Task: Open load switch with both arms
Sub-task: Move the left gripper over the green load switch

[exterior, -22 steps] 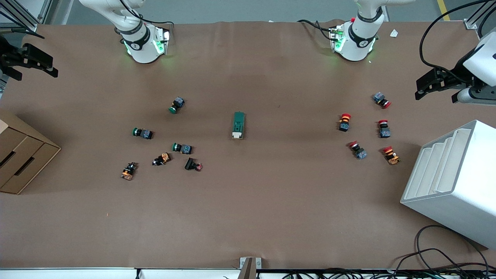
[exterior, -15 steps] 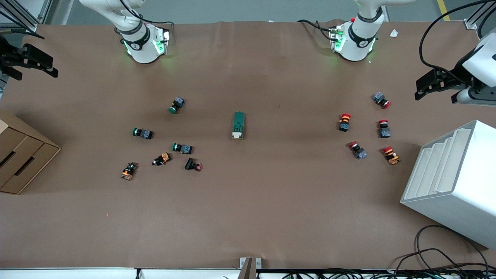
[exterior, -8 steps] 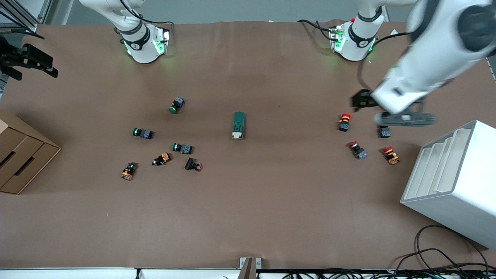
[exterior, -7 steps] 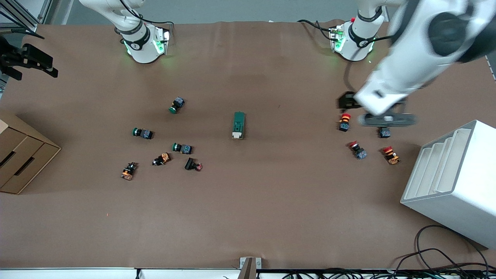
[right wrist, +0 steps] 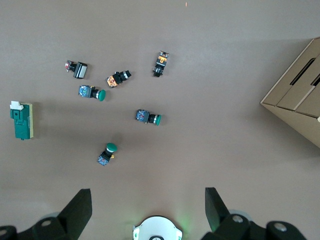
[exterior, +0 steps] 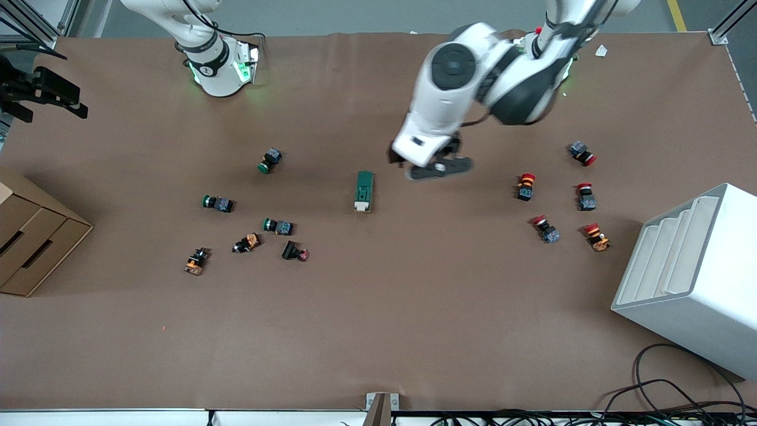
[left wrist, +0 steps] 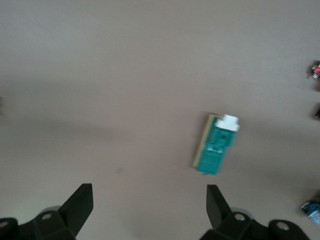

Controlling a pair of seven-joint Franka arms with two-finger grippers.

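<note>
The load switch (exterior: 364, 190) is a dark-green block with a white toggle at the end nearer the front camera. It lies flat at the middle of the table and nothing touches it. My left arm reaches in from its base (exterior: 541, 59). My left gripper (exterior: 427, 161) hangs over bare table just beside the switch, toward the left arm's end. In the left wrist view the left gripper (left wrist: 148, 207) is open and empty, with the switch (left wrist: 217, 145) off to one side. My right gripper (exterior: 74, 100) waits at the right arm's end of the table. The right wrist view shows it (right wrist: 148, 210) open, with the switch (right wrist: 22, 120) far off.
Green-capped push buttons (exterior: 269, 161) and several other small buttons (exterior: 248, 242) lie toward the right arm's end. Red-capped buttons (exterior: 525, 186) lie toward the left arm's end. A cardboard box (exterior: 29, 236) and a white stepped rack (exterior: 692, 272) stand at the two ends.
My left arm has swung from the left arm's end of the table in to the middle, and is still moving beside the load switch. The right arm and the switch have not moved.
</note>
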